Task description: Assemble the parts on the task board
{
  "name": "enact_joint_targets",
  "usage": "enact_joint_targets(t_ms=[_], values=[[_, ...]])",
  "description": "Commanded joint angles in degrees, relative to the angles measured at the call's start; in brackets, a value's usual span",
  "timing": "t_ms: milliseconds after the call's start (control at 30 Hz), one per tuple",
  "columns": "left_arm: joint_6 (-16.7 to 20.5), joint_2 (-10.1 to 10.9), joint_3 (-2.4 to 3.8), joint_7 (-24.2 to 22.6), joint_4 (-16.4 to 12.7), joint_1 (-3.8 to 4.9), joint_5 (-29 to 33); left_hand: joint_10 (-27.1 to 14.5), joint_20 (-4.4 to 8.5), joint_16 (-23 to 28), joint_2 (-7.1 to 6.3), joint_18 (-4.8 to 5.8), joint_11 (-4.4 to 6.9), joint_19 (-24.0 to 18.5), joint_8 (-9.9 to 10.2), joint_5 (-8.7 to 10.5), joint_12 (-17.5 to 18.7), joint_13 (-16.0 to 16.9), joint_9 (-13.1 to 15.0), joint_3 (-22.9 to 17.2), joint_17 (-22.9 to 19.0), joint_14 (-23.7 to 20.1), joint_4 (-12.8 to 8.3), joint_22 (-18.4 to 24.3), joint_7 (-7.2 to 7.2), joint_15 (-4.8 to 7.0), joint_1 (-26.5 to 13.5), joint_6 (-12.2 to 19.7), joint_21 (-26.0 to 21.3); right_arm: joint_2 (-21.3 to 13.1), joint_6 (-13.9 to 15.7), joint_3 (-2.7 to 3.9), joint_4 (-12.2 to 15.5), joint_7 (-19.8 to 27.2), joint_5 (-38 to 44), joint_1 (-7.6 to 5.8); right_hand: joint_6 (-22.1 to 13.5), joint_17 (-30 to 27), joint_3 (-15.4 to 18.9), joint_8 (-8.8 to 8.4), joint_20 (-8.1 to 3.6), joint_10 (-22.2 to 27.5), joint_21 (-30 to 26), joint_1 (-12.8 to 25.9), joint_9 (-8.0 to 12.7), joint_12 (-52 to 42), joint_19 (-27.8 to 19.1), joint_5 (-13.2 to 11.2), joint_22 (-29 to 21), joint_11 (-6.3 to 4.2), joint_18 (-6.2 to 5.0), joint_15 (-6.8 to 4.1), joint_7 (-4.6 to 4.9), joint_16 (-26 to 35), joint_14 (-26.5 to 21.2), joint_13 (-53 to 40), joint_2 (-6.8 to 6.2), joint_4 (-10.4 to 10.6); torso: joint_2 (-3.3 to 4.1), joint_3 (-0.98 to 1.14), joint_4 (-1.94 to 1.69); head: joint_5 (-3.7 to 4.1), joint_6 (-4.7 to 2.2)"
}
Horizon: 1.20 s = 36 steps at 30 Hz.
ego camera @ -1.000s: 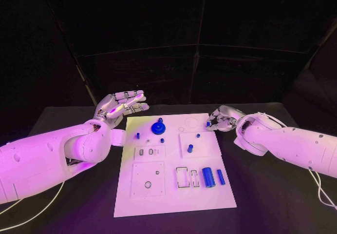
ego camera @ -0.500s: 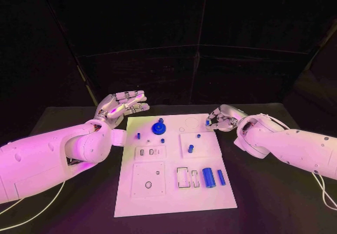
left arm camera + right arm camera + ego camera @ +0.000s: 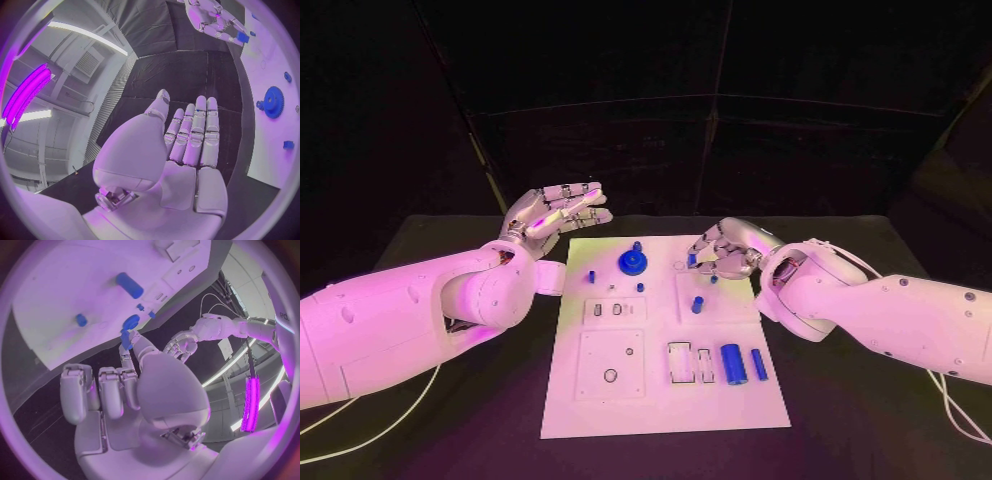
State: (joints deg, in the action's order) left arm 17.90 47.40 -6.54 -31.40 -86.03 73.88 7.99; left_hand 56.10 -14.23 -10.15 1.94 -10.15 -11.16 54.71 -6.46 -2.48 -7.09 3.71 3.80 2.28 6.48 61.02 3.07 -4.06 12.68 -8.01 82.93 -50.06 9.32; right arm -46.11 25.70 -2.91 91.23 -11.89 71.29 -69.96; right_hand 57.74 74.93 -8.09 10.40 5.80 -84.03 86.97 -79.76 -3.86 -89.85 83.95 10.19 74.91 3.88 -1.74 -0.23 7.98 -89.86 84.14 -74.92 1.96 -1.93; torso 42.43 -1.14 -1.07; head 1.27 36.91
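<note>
A small blue part point(image 3: 126, 339) is pinched between the fingertips of the right hand point(image 3: 718, 250), which is held over the far right area of the board point(image 3: 661, 400). The left hand point(image 3: 557, 215) is raised beyond the board's far left corner, released, with fingers extended and nothing held. A blue gear point(image 3: 633, 263) is seen standing near the board's far edge, and two blue cylinders point(image 3: 730, 362) lie side by side nearer its front. The board is carried by the black surface point(image 3: 862, 420).
</note>
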Motion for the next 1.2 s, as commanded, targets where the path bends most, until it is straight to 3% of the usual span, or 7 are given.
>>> enact_joint_targets(t_ms=[33,267,467,800,1200], values=[[-0.6,-0.1,0.05,-0.3,0.1,0.08,-0.1,0.1,0.06,0.2,0.39,-0.22,0.03,0.4,0.3,-0.18,0.3,0.0,0.0,0.0,0.0,0.5,-0.3,0.1,1.95,-0.03,0.0,0.2,-0.3,1.8,-0.6,0.04,0.7,-3.8,3.5,-0.13,0.6,15.1,-0.5,0.08,-0.33,-6.0,0.3,0.6,-0.1,-0.1,3.2,0.1,8.7,-0.52,0.31,-0.42,0.03,-0.1,5.9,-15.1,0.30,0.0,-0.31,-0.06,-0.40,-0.88,0.45],[-0.7,-0.4,0.05,-0.3,0.7,0.08,-0.1,0.1,0.06,0.2,0.39,-0.22,0.03,0.4,0.3,-0.18,0.3,0.0,0.0,0.0,0.0,0.5,-0.3,0.1,1.95,-0.03,0.0,0.2,-0.3,7.3,-2.9,0.00,0.0,-6.0,7.1,-0.10,0.9,15.1,-0.7,0.04,-0.40,-6.0,0.3,0.7,-0.1,-0.1,3.1,0.3,8.7,-0.63,0.31,-0.50,-0.10,-0.1,5.9,-15.1,0.37,0.1,-0.62,-0.21,-0.74,-2.29,1.20],[-0.7,-0.5,0.06,-0.3,0.9,0.09,-0.1,0.1,0.06,0.3,0.47,-0.22,0.03,0.4,0.4,-0.18,0.3,0.0,0.0,0.0,0.0,0.6,-0.4,0.1,1.94,-0.03,0.0,0.2,-0.4,10.5,-4.9,-0.12,-1.1,-7.5,9.2,-0.02,1.1,15.1,-0.8,0.04,-0.44,-6.0,0.3,0.8,-0.2,-0.1,3.2,0.4,8.7,-0.68,0.31,-0.55,-0.17,-0.1,5.9,-15.1,0.38,0.1,-0.57,-0.23,-0.72,-3.30,1.63],[-0.9,-1.0,0.06,-0.3,1.1,0.12,-0.1,0.1,0.06,0.3,0.48,-0.22,0.03,0.4,0.4,-0.18,0.3,0.0,0.0,0.1,0.0,0.6,-0.4,0.1,1.95,-0.03,0.0,0.2,-0.4,13.6,-7.6,-2.41,-2.3,-10.2,12.5,0.32,1.4,15.1,-0.9,-0.13,-0.54,-6.0,0.3,1.5,-0.2,-0.1,3.1,-0.1,8.6,-0.79,0.29,-0.66,-0.27,-0.1,5.9,-15.1,0.26,0.4,-0.51,-0.11,-0.65,-4.44,2.28],[-0.9,-1.5,0.06,-0.3,1.2,0.12,-0.1,0.1,0.06,0.3,0.49,-0.22,0.03,0.4,0.4,-0.18,0.3,0.0,0.0,0.1,0.0,0.6,-0.4,0.1,1.95,-0.03,-0.1,0.2,-0.4,15.4,-8.6,-2.88,-3.9,-10.5,13.7,1.57,1.3,15.1,-1.1,-0.59,-0.65,-6.0,0.3,1.8,-0.1,-0.1,3.1,0.6,8.7,-0.81,0.31,-0.72,-0.23,-0.1,5.9,-15.1,-0.14,0.4,-0.52,-0.07,-0.60,-4.90,2.77]])
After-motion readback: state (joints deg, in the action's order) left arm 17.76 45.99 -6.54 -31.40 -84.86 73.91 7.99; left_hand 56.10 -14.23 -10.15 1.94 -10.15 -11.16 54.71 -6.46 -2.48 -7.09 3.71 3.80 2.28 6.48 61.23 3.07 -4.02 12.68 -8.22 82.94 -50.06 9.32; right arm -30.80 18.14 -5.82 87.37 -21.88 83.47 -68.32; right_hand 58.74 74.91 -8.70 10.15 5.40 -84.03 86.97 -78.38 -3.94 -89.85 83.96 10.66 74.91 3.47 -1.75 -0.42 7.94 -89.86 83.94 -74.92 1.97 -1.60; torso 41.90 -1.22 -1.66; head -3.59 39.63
